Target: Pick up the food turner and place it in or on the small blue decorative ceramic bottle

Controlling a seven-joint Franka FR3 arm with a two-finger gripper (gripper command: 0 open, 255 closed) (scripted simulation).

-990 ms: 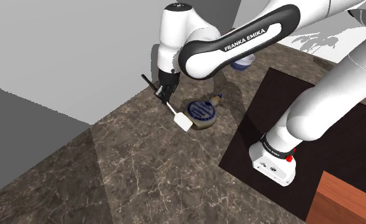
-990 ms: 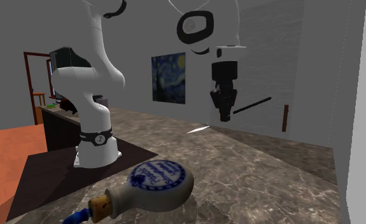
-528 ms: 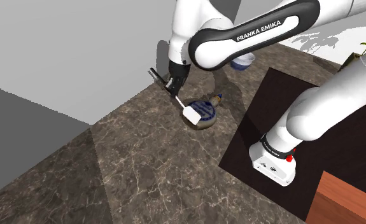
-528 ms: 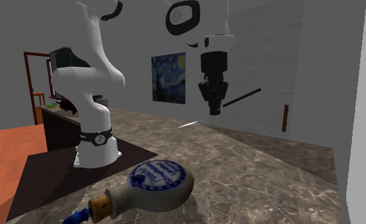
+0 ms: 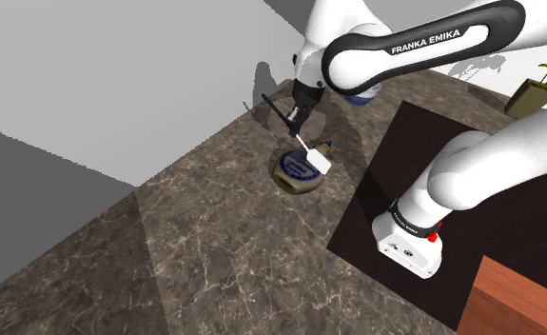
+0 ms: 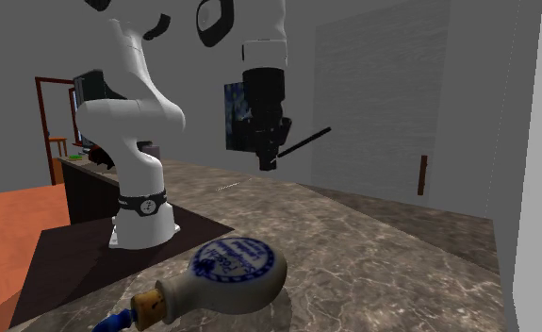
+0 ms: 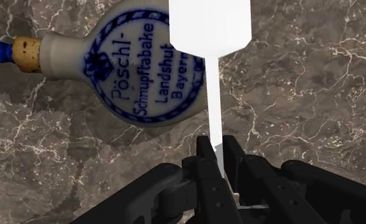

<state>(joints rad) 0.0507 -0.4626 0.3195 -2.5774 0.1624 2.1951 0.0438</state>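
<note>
My gripper (image 5: 298, 116) is shut on the food turner (image 5: 317, 160), which has a white flat blade and a thin black handle sticking out behind the fingers. The blue-and-white flask-shaped bottle (image 5: 299, 172) lies on its side on the dark marble counter (image 5: 214, 238). In the wrist view the turner's blade (image 7: 209, 25) hangs over the bottle's round printed face (image 7: 140, 73), beyond the gripper (image 7: 216, 151); the bottle's cork neck (image 7: 27, 48) points sideways. In the second exterior view the gripper (image 6: 267, 162) is high above and behind the bottle (image 6: 226, 273), holding the turner (image 6: 302, 141).
A dark mat (image 5: 490, 200) carries the robot base (image 5: 409, 238). A blue-and-white bowl (image 5: 364, 95) sits behind the arm, a potted plant (image 5: 537, 86) at the far right, a wooden block (image 5: 518, 295) at the lower right. A grey wall (image 5: 119, 86) borders the counter.
The arm has swung to the shoulder view's right with the turner held. The blade has moved from beside the bottle to above it.
</note>
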